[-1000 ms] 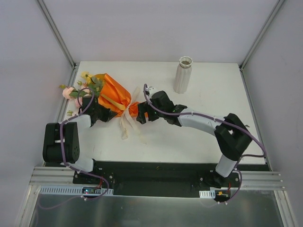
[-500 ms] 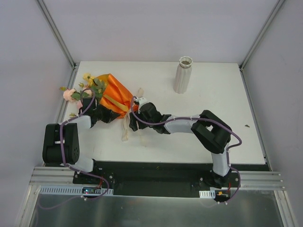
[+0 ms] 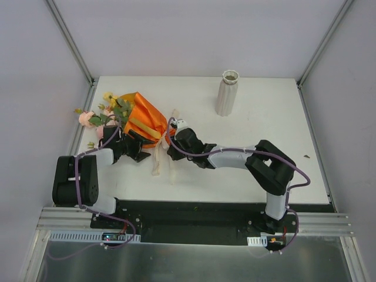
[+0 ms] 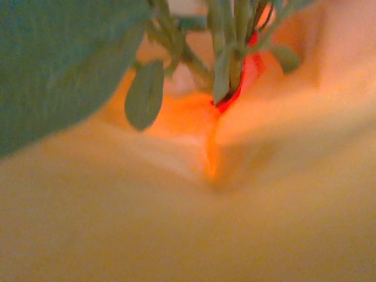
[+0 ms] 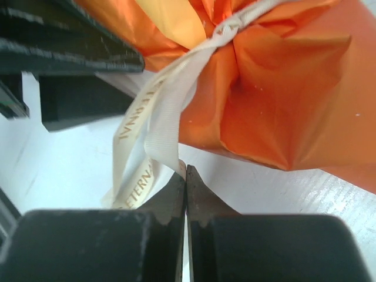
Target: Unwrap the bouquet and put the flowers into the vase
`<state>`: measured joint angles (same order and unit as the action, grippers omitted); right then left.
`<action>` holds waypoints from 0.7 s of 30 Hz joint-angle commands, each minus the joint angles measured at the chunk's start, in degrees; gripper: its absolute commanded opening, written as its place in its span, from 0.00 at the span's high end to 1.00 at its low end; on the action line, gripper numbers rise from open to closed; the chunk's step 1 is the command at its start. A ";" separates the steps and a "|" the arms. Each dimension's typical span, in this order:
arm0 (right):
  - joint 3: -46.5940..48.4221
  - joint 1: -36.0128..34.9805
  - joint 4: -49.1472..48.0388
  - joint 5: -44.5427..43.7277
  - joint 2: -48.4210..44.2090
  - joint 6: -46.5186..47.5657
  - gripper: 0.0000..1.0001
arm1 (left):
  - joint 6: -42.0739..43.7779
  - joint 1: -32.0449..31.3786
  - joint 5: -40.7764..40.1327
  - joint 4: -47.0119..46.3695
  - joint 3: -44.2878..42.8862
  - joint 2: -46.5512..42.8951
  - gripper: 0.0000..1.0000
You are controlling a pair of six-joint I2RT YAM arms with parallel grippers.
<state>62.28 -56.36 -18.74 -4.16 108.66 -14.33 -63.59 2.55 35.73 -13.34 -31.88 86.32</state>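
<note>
A white tabletop point(image 3: 247, 161) sits boxed in by plain pale panels: a far wall point(image 3: 194, 35), a left wall point(image 3: 32, 100) and a right wall point(image 3: 352, 117). Silver posts point(image 3: 69, 40) rise at the far corners. An aluminium rail point(image 3: 329, 222) lines the near edge, and a dull metal sheet point(image 3: 194, 261) lies nearer still. The light is soft and even.

Bouquet point(image 3: 143, 119) — orange-wrapped, tied with cream ribbon point(image 5: 154, 114), lying on its side at table point(image 3: 264, 147) left; flowers point(image 3: 104, 111) point left. Vase point(image 3: 227, 94) — white, ribbed, upright at rear, well apart.
</note>
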 commanded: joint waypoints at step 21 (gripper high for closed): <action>3.02 1.16 5.20 2.50 -10.83 -7.12 0.99 | 12.00 -6.50 -1.71 4.64 -17.52 6.91 1.00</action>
<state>62.35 -55.11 -14.96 -2.09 103.79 -20.67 -52.23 -3.86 35.70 -10.17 -48.75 88.47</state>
